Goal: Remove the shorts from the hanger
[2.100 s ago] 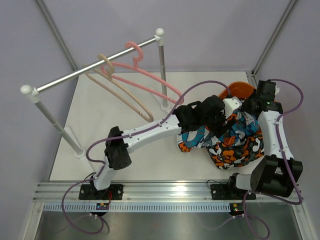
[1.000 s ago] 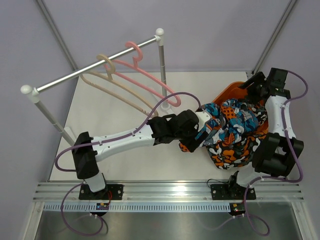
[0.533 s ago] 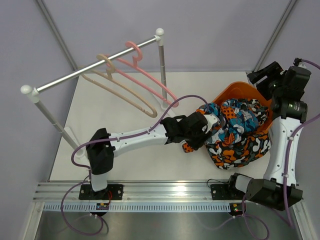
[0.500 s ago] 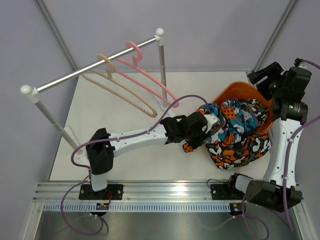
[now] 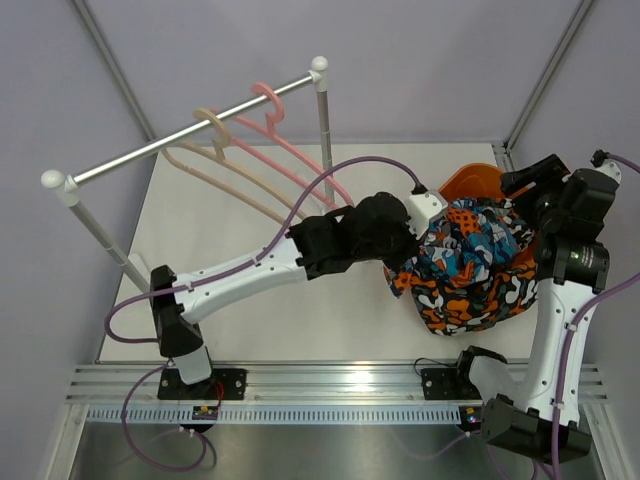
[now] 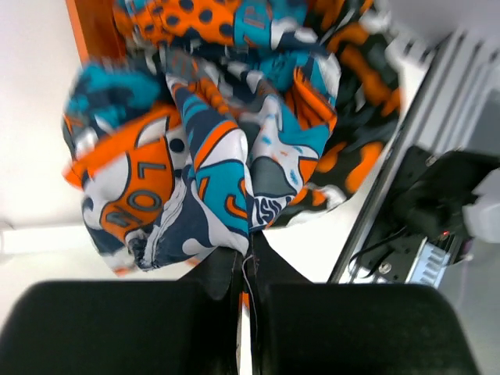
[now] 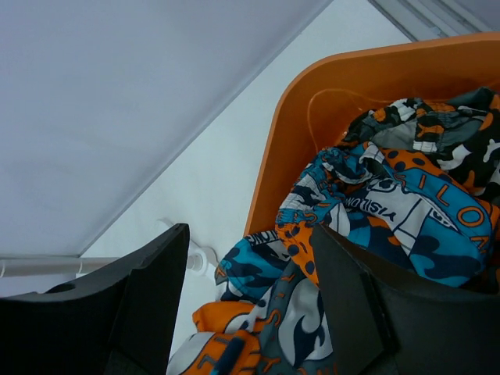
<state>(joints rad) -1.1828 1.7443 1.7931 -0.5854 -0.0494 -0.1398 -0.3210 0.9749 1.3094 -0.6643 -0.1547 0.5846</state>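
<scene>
Left hand (image 6: 244,273), reaching across from the rail (image 5: 190,135) where a beige hanger (image 5: 240,185) and a pink hanger (image 5: 290,150) hang, is clamped on a fold of the blue and teal print shorts (image 5: 470,240). That pair lies on top of the camouflage shorts (image 5: 470,300). Both are heaped partly in the orange bin (image 5: 470,182), with the camouflage pair spilling onto the white surface (image 5: 300,320). At far right, the right hand (image 7: 248,233) hangs over the bin's edge, fingers spread apart, gripping nothing.

Heap of shorts (image 5: 470,262) in bin (image 5: 468,181) at right, hangers (image 5: 270,165) on rail (image 5: 190,140) rear left, left tool (image 6: 244,269) at heap's left edge.
</scene>
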